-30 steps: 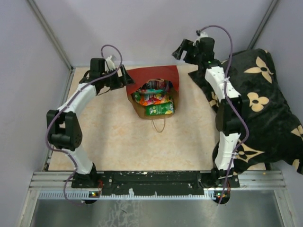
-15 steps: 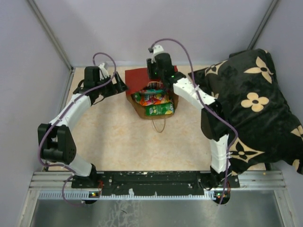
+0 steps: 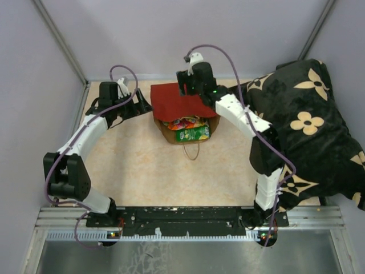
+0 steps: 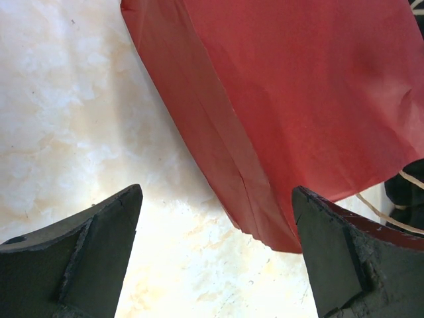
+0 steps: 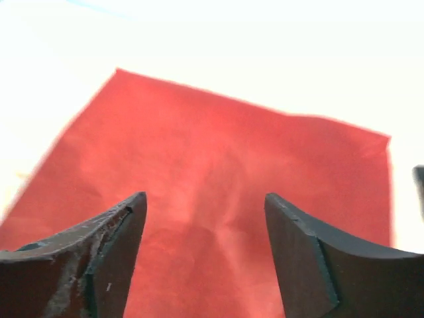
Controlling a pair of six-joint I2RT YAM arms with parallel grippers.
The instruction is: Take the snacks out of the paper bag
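Observation:
The paper bag [image 3: 178, 101] lies on its side in the top view, red outside up, brown mouth toward the arms. Snacks show in the mouth: a green packet [image 3: 193, 133] and an orange and yellow one [image 3: 182, 122]; others are hidden under the red paper. My right gripper [image 3: 183, 91] hovers over the bag's red panel [image 5: 218, 152], open, with only red paper showing between the fingers [image 5: 99, 258]. My left gripper [image 3: 145, 104] stands open just left of the bag. In the left wrist view the bag's red corner [image 4: 265, 218] lies close to the right finger [image 4: 351, 252].
A black pillow with cream flowers [image 3: 311, 123] fills the right side beside the right arm. The bag's string handle [image 3: 191, 151] loops onto the marbled tabletop [image 3: 142, 165]. Lilac walls close in at the back and the sides.
The right arm swung from the back right by the pillow to above the bag. The bag's red panel now covers more of the snacks. The left gripper shifted slightly left.

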